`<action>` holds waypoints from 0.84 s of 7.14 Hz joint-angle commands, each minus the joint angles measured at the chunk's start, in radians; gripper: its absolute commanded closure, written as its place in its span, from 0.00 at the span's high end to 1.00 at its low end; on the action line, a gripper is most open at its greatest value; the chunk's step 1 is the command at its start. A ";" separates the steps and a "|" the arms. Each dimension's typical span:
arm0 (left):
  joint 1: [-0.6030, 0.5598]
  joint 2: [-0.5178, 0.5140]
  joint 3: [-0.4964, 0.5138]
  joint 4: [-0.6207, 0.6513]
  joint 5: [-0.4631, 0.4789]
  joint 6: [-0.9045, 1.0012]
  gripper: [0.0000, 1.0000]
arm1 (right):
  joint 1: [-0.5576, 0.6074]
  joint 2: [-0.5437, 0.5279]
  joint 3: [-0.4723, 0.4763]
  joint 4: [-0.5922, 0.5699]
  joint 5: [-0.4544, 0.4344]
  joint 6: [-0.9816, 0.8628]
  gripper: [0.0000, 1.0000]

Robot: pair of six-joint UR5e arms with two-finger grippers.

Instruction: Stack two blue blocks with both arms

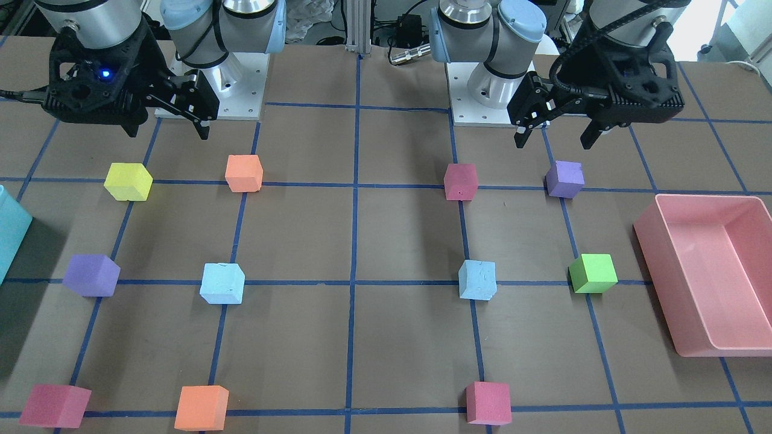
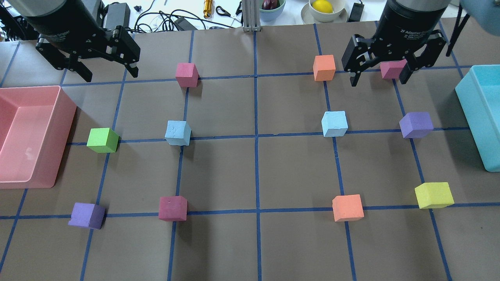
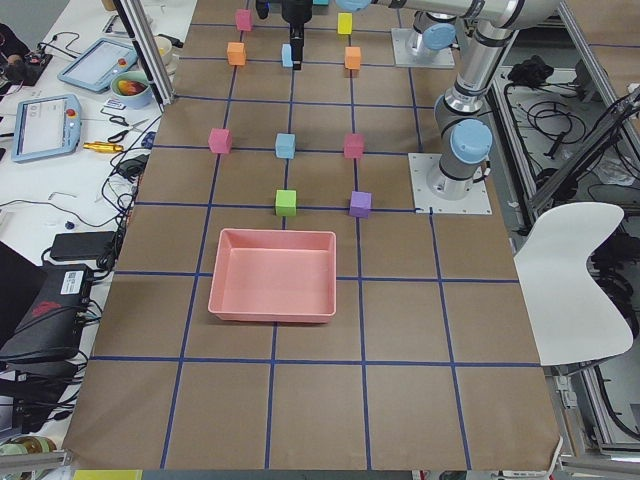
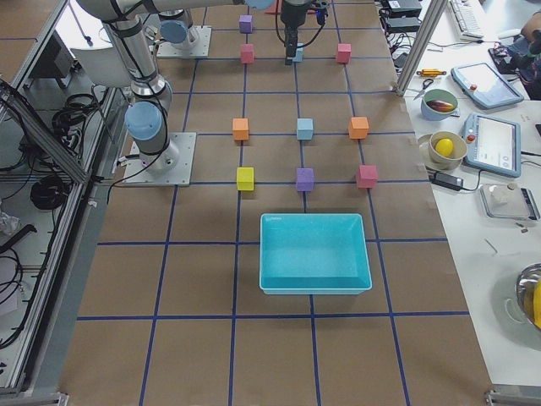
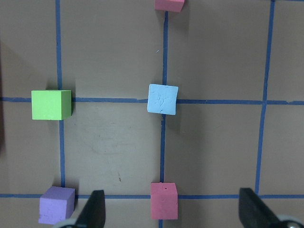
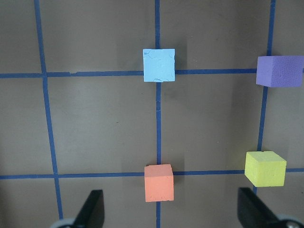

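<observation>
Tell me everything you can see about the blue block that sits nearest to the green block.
This blue block is a pale sky-blue, foam-like cube with small dents on top. It stands flat on the table, over a crossing of tape lines, slightly turned. Nothing touches it; the left gripper hangs open, apart.

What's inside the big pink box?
Nothing: the pink bin shows only its bare floor. From the left side camera, its near wall hides a thin strip of that floor.
</observation>
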 commanded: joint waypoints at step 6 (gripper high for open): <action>-0.003 -0.006 0.000 0.000 0.028 0.002 1.00 | 0.000 0.000 0.000 0.001 -0.003 0.001 1.00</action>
